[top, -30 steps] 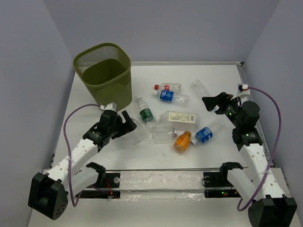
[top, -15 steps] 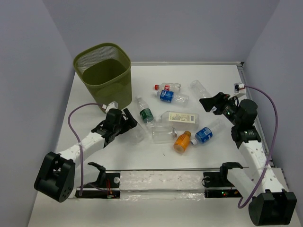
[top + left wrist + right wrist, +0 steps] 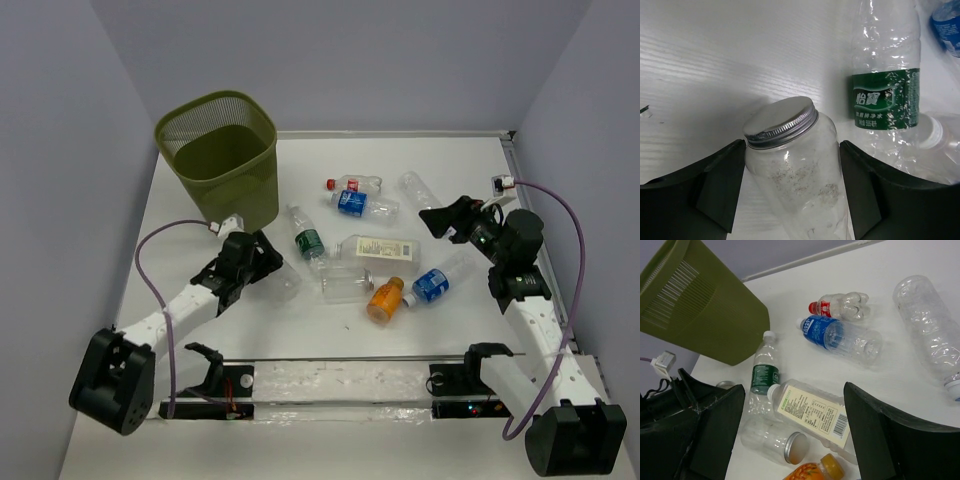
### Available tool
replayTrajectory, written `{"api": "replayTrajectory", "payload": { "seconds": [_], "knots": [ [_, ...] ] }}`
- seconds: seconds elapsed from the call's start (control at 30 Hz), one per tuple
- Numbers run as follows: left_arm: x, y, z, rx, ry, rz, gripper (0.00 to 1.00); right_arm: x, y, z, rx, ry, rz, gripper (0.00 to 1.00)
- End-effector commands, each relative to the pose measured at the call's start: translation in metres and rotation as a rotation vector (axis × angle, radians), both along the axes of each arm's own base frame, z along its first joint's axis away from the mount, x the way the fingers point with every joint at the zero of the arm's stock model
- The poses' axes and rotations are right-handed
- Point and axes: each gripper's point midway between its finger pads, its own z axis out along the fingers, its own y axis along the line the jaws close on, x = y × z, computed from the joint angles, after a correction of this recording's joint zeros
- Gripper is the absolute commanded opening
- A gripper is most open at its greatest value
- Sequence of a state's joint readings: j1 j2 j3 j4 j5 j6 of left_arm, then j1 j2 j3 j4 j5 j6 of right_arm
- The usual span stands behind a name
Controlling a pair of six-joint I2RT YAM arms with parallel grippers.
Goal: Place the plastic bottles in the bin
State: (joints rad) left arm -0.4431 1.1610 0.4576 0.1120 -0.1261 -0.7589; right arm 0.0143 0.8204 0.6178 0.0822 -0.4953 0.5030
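Green "怡寶" bottle (image 3: pixel 884 100), silver-capped clear bottle (image 3: pixel 802 187) in left hand (image 3: pixel 790 150)

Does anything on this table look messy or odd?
The bottles lie scattered on their sides, none upright. The green-labelled bottle looks dented, and the metal-lidded jar between the fingers of the left hand has dark specks inside.

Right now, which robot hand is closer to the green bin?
Left. The left gripper sits just on the near side of the bin, closed around a clear jar. The right gripper is far off to the bin's right, past the scattered bottles.
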Motion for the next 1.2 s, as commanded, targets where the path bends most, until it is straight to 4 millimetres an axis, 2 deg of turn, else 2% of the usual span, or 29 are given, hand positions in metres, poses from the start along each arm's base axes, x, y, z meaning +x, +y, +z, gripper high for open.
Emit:
{"api": "replayTrajectory", "payload": {
  "seconds": [0.0, 0.07, 0.1, 0.17, 0.2, 0.23, 0.27, 0.33, 0.37, 0.4, 0.47, 0.5, 0.53, 0.57, 0.6, 0.63, 0.67, 0.7, 0.73, 0.77, 0.8, 0.87, 0.9, 0.93, 1.0, 1.03, 1.07, 1.13, 1.17],
  "knots": [
    [-0.002, 0.012, 0.053, 0.009, -0.121, 0.015, 0.55, 0.001, 0.003, 0.020, 0.014, -0.068, 0.023, 0.85],
    [-0.009, 0.017, 0.091, 0.007, -0.191, 0.004, 0.52, 0.001, 0.004, 0.020, 0.017, -0.067, 0.026, 0.85],
    [-0.009, 0.019, 0.123, -0.001, -0.241, 0.012, 0.49, 0.002, 0.004, 0.019, 0.018, -0.064, 0.026, 0.84],
    [-0.010, 0.024, 0.170, 0.001, -0.344, 0.007, 0.49, 0.002, 0.004, 0.017, 0.020, -0.059, 0.029, 0.84],
    [-0.008, 0.030, 0.214, -0.002, -0.420, 0.028, 0.49, 0.001, 0.008, 0.017, 0.022, -0.059, 0.042, 0.84],
    [-0.006, 0.033, 0.234, 0.026, -0.452, 0.029, 0.49, 0.001, 0.009, 0.018, 0.023, -0.059, 0.047, 0.84],
    [-0.005, 0.038, 0.283, 0.012, -0.543, 0.052, 0.49, 0.000, 0.009, 0.019, 0.024, -0.063, 0.053, 0.84],
    [-0.001, 0.045, 0.324, 0.028, -0.626, 0.082, 0.49, -0.002, 0.010, 0.020, 0.025, -0.065, 0.056, 0.84],
    [0.007, 0.045, 0.336, 0.043, -0.644, 0.097, 0.49, -0.003, 0.010, 0.021, 0.025, -0.072, 0.055, 0.84],
    [0.011, 0.053, 0.371, 0.054, -0.725, 0.139, 0.49, -0.002, 0.009, 0.020, 0.025, -0.070, 0.052, 0.84],
    [0.031, 0.057, 0.384, 0.089, -0.754, 0.196, 0.50, -0.003, 0.013, 0.019, 0.030, -0.068, 0.065, 0.84],
    [0.035, 0.067, 0.408, 0.116, -0.809, 0.245, 0.50, -0.003, 0.014, 0.020, 0.033, -0.066, 0.075, 0.84],
    [0.042, 0.071, 0.414, 0.143, -0.812, 0.272, 0.50, -0.003, 0.015, 0.019, 0.034, -0.064, 0.083, 0.84],
    [0.064, 0.073, 0.407, 0.196, -0.774, 0.299, 0.50, -0.005, 0.019, 0.020, 0.034, -0.064, 0.098, 0.84],
    [0.068, 0.082, 0.428, 0.214, -0.802, 0.353, 0.50, -0.006, 0.020, 0.020, 0.033, -0.066, 0.105, 0.84],
    [0.077, 0.088, 0.429, 0.266, -0.796, 0.370, 0.50, -0.007, 0.022, 0.021, 0.034, -0.069, 0.112, 0.84],
    [0.095, 0.097, 0.429, 0.301, -0.778, 0.410, 0.50, -0.007, 0.022, 0.022, 0.030, -0.075, 0.111, 0.84],
    [0.103, 0.095, 0.427, 0.317, -0.769, 0.410, 0.50, -0.008, 0.022, 0.022, 0.029, -0.076, 0.110, 0.84],
    [0.120, 0.105, 0.419, 0.358, -0.748, 0.443, 0.50, -0.009, 0.024, 0.023, 0.023, -0.083, 0.119, 0.84],
    [0.126, 0.112, 0.419, 0.377, -0.745, 0.468, 0.50, -0.010, 0.027, 0.024, 0.023, -0.092, 0.130, 0.84],
    [0.132, 0.124, 0.421, 0.395, -0.744, 0.516, 0.53, -0.010, 0.028, 0.024, 0.020, -0.093, 0.137, 0.84],
    [0.149, 0.132, 0.411, 0.437, -0.707, 0.534, 0.62, -0.015, 0.040, 0.025, 0.016, -0.101, 0.188, 0.84],
    [0.154, 0.134, 0.411, 0.442, -0.704, 0.542, 0.69, -0.016, 0.044, 0.025, 0.015, -0.100, 0.200, 0.84],
    [0.158, 0.135, 0.406, 0.455, -0.682, 0.535, 0.84, -0.015, 0.047, 0.023, 0.009, -0.094, 0.213, 0.84],
    [0.162, 0.129, 0.403, 0.452, -0.677, 0.495, 0.93, -0.015, 0.056, 0.019, -0.012, -0.091, 0.242, 0.84],
    [0.161, 0.127, 0.403, 0.442, -0.681, 0.480, 0.99, -0.019, 0.069, 0.020, -0.021, -0.092, 0.280, 0.85],
    [0.152, 0.126, 0.411, 0.423, -0.707, 0.473, 0.99, -0.017, 0.075, 0.010, -0.048, -0.065, 0.297, 0.85],
    [0.145, 0.119, 0.408, 0.385, -0.725, 0.427, 0.99, -0.014, 0.087, 0.002, -0.088, -0.043, 0.302, 0.85],
    [0.129, 0.118, 0.420, 0.350, -0.766, 0.419, 0.99, -0.019, 0.105, 0.006, -0.117, -0.061, 0.347, 0.85]
  ]
}}
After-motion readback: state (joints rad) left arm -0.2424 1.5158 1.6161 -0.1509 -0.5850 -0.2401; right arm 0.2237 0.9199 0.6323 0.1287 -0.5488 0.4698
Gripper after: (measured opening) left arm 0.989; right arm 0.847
